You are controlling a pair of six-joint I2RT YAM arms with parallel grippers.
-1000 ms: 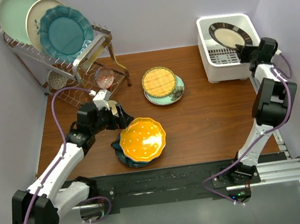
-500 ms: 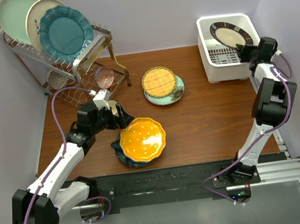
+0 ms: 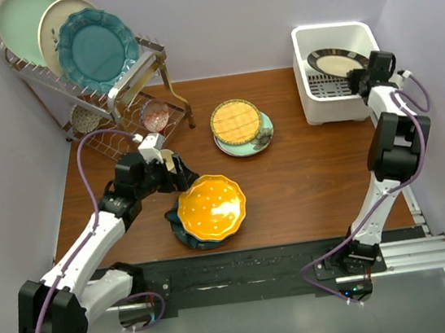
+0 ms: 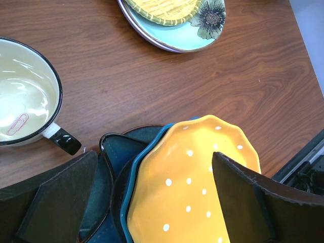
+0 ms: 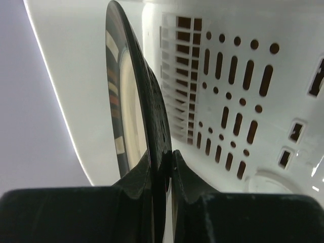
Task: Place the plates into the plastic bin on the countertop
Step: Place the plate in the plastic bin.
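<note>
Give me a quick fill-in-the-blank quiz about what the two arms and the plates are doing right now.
The right gripper is ____ on the black-rimmed plate over the plastic bin's floor.
The left gripper is ____, its fingers either side of the orange plate in its wrist view.
The yellow lattice plate lies on a pale green plate painted with a ____.
The wire rack holds ____ upright plates.
Missing words: shut, open, flower, three.

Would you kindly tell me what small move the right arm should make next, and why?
Probably ease the black-rimmed plate down toward the floor of the white bin. The right pincer is shut on its rim, and the plate hangs tilted inside the bin; whether it touches the slotted floor is unclear.
</note>
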